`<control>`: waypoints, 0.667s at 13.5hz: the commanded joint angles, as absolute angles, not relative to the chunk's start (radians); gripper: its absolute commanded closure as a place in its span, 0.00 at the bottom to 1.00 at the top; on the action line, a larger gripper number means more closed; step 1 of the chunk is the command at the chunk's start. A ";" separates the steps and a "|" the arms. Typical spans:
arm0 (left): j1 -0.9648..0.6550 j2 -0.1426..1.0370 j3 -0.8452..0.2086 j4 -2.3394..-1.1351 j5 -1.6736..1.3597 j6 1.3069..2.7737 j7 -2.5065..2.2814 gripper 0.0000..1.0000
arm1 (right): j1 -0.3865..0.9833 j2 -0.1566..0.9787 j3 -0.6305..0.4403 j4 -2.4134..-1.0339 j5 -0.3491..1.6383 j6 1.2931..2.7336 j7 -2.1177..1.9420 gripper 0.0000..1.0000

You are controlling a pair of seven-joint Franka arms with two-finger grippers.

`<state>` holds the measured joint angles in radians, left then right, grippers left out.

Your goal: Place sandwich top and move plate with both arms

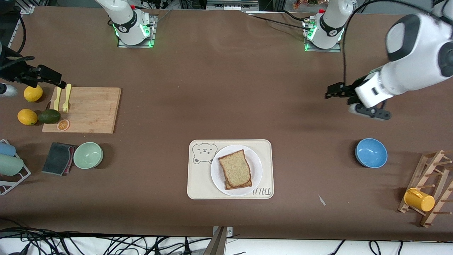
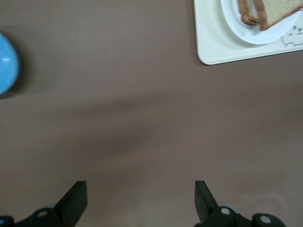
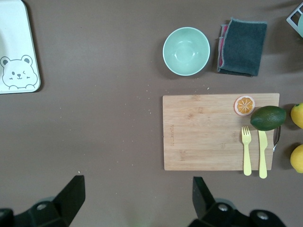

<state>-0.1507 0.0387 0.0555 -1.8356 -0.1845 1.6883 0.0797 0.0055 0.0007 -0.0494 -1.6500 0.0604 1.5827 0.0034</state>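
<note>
The sandwich top (image 1: 235,169), a plain brown bread slice, lies on another slice on the white plate (image 1: 256,165). The plate stands on a cream bear tray (image 1: 198,186) at mid-table near the front camera. The left wrist view shows a corner of the bread (image 2: 277,12), the plate (image 2: 234,21) and the tray (image 2: 213,45). My left gripper (image 1: 331,92) (image 2: 140,189) is open and empty over bare table toward the left arm's end. My right gripper (image 1: 53,78) (image 3: 138,184) is open and empty by the cutting board's end.
A wooden cutting board (image 1: 88,109) holds a yellow fork, a knife and an orange slice, with lemons and an avocado (image 1: 49,116) beside it. A green bowl (image 1: 88,155) and dark cloth (image 1: 58,158) lie nearby. A blue bowl (image 1: 371,152) and a rack with a yellow mug (image 1: 419,200) stand at the left arm's end.
</note>
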 commanded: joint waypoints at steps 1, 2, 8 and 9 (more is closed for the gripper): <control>-0.153 0.034 0.041 -1.717 -0.053 1.563 -0.003 0.00 | 0.008 -0.017 -0.052 -1.658 0.063 1.574 -0.003 0.00; -0.155 0.031 0.040 -1.689 -0.019 1.525 -0.029 0.00 | 0.008 -0.017 -0.052 -1.658 0.063 1.574 -0.003 0.00; -0.160 -0.003 0.046 -1.566 0.087 1.445 -0.072 0.00 | 0.008 -0.017 -0.052 -1.658 0.063 1.574 -0.003 0.00; -0.160 -0.005 0.046 -1.536 0.112 1.440 -0.071 0.00 | 0.008 -0.017 -0.052 -1.658 0.061 1.574 -0.003 0.00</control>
<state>-0.1525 0.0011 0.0484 -1.5910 0.0538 1.4737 -0.0559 0.0055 0.0007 -0.0494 -1.6500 0.0604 1.5827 0.0034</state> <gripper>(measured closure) 0.000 0.000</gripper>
